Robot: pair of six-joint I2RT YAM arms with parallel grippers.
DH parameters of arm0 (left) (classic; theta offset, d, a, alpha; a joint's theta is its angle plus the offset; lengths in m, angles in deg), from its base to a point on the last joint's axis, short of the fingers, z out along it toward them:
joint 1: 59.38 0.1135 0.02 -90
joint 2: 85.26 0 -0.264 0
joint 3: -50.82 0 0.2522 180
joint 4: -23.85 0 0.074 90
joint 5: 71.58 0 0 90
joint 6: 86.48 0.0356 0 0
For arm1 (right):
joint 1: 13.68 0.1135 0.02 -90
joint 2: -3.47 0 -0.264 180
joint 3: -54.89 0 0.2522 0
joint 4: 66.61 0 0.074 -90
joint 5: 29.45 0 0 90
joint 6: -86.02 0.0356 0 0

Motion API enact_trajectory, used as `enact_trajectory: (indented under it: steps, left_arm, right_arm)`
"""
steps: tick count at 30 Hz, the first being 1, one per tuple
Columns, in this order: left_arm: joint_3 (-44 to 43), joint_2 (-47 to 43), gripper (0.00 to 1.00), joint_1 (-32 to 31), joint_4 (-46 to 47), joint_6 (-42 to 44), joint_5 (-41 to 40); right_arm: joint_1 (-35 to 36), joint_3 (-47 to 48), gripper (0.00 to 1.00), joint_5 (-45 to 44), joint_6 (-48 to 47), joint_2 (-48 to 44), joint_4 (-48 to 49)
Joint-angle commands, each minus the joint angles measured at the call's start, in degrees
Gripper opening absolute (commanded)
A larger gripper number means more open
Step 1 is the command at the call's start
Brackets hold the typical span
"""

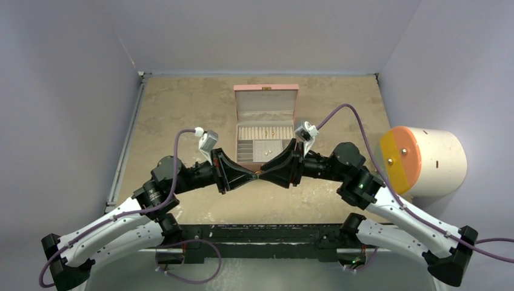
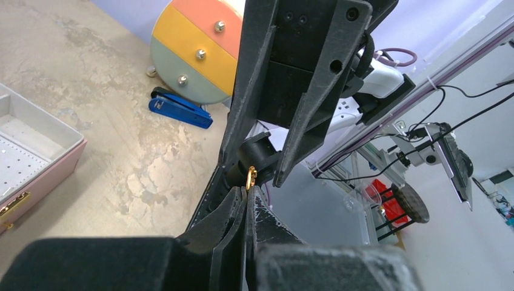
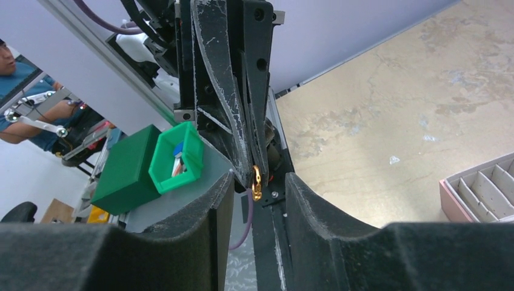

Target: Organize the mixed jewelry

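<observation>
Right wrist: left tool (image 3: 247, 173) clamped on gold ring (image 3: 257, 180), right tool (image 3: 258, 188) apart; risk of drop onto bench (image 3: 388, 91) if released early

**Clearances on the table.** Bare table (image 1: 182, 106) lies open to the left of the pink box (image 1: 265, 89). A narrower strip lies open to its right, bounded by a white drum (image 1: 437, 160) with a striped face at the right edge and a blue stapler (image 2: 180, 109) just beside it. The box's raised lid blocks the far middle. In front of the box the left pincer (image 1: 255, 174) and right pincer (image 1: 265, 173) meet tip to tip, barring that lane. The left's closed tips, pinching a gold ring (image 3: 257, 180), sit between the right's parted fingers.
</observation>
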Motion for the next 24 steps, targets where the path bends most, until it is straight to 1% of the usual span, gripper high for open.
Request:
enact_trajectory:
  steps: [1, 11, 13, 16, 22, 23, 24]
  left_arm:
    - [-0.70, -0.72, 0.00, 0.37, 5.40, -1.35, 1.43]
    - [-0.47, -1.43, 0.00, 0.36, 5.47, -1.48, 0.78]
    - [-0.41, -1.44, 0.00, 0.37, 5.37, -1.41, 0.61]
    - [-0.40, -1.30, 0.00, 0.36, 5.43, -1.31, 0.56]
    - [-0.35, -1.17, 0.00, 0.37, 5.27, -1.33, 0.15]
    - [-0.44, -1.28, 0.02, 0.30, 4.83, -1.27, -0.43]
    - [-0.47, -1.42, 0.09, 0.33, 4.37, -1.16, -1.19]
  right_arm:
    - [-0.25, -0.26, 0.37, 1.83, 1.38, -0.64, 4.96]
    - [-0.25, -1.08, 0.19, 2.21, 2.34, -1.09, 6.41]
    - [-0.25, -1.24, 0.13, 2.21, 2.54, -1.22, 6.70]
    - [-0.27, -1.35, 0.00, 2.15, 2.83, -1.48, 7.01]
    - [-0.25, -1.71, 0.00, 2.17, 2.94, -1.98, 7.60]
    - [-0.25, -1.80, 0.00, 1.99, 2.84, -2.09, 7.59]
    - [-0.26, -1.79, 0.00, 1.72, 2.69, -2.30, 7.49]
